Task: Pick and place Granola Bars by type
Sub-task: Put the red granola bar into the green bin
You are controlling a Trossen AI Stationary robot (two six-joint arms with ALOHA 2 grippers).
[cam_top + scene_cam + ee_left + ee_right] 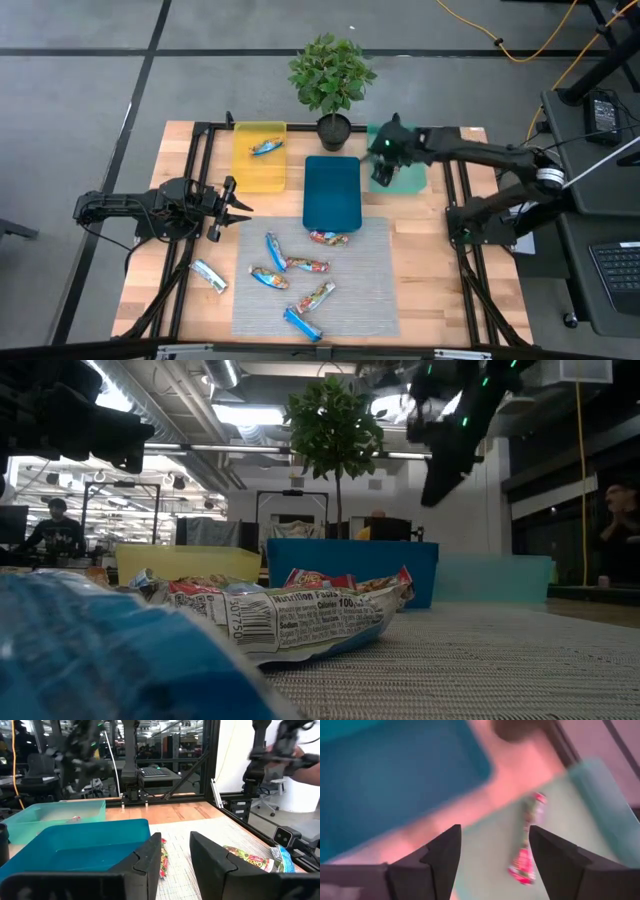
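Right gripper [384, 165] spread over the teal tray [412, 180], a red bar [525, 857] lying in the tray below it.

Readable print in the low view: "Nutrition Facts" and "Calories 100" on the white back of a bar's wrapper [300, 622], beside a barcode; other wrapper lettering is too small to make out. The bars are small, in shiny crinkled wrappers: red-orange multicoloured, bright blue, and silvery-white with blue. One blue bar [265, 147] sits in the yellow tray [258, 170]; a red one [329, 238] lies against the blue tray's [331, 192] near edge; five more are scattered on the grey mat [370, 290], and one [209, 275] lies on the wood left of it. The right fingers stand wide, holding nothing. The left gripper [236, 208] waits at the table's left, its fingers narrowly apart and empty.
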